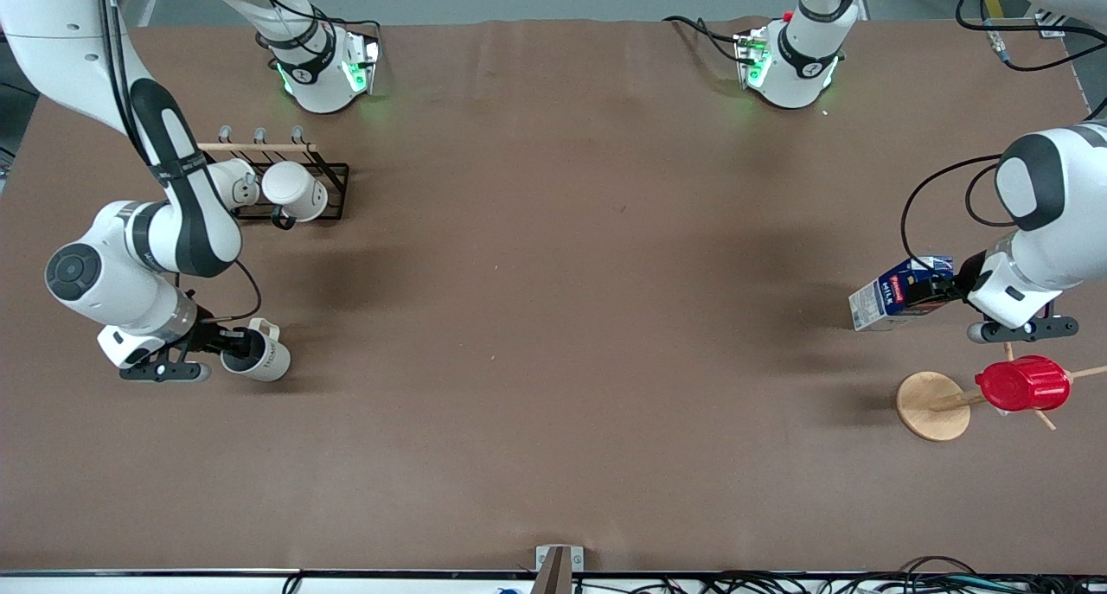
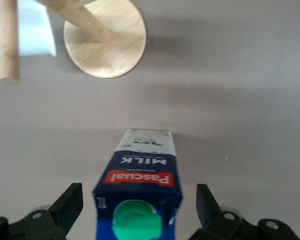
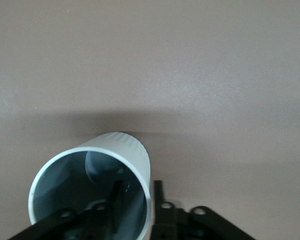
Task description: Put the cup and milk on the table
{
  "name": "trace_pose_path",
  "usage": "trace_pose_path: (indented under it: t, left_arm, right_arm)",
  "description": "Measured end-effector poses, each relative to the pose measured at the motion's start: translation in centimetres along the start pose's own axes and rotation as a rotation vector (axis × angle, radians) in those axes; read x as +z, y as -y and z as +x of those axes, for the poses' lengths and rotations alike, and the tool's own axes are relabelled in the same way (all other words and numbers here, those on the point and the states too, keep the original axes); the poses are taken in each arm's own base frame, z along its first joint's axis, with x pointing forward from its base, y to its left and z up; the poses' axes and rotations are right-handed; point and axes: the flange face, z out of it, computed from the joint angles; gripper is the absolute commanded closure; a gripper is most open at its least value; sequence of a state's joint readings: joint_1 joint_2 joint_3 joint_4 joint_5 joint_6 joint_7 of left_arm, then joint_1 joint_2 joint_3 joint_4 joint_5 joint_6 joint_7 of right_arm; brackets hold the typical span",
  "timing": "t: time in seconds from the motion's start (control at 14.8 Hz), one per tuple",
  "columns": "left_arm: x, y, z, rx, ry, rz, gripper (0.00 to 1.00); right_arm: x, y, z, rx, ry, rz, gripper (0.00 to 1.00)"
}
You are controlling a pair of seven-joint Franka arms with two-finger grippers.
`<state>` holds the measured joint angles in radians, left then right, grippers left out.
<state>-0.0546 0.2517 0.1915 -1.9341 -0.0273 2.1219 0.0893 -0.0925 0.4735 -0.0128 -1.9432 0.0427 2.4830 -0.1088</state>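
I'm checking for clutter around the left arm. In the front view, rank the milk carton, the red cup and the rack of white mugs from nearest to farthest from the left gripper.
1. Milk, between the left gripper's open fingers.
2. Red cup, on the wooden stand, nearer the camera.
3. Mug rack, at the right arm's end.

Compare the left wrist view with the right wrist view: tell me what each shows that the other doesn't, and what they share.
Only the left wrist view shows the milk, green cap up, standing between the left gripper's open fingers, plus the round wooden stand base. Only the right wrist view shows the cup, grey inside, with the right gripper closing on its rim wall. Both show the brown table.
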Motion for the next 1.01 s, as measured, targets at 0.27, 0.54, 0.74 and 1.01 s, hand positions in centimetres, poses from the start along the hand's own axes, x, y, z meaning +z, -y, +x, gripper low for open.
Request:
trace_pose_path:
  t: [0.27,0.54,0.74,1.01]
  left_arm:
    - [1.0,0.3,-0.3,-0.008,0.003,-0.009,0.00]
    - [1.8,0.1,-0.7,-0.013,0.012,-0.019,0.00]
    - [2.5,0.1,-1.0,-0.014,0.021,-0.019,0.00]
    - [3.0,0.2,-1.3,-0.015,0.031,-0.020,0.40]
  right_arm:
    - [-0.7,-0.7,0.5,0.058,-0.014,0.015,1.00]
    - [-5.5,4.2,1.4,0.108,0.081,0.037,1.00]
    - [-11.0,14.4,1.2,0.116,0.111,0.038,1.00]
    - [-12.8,29.5,-2.3,0.118,0.103,0.038,1.00]
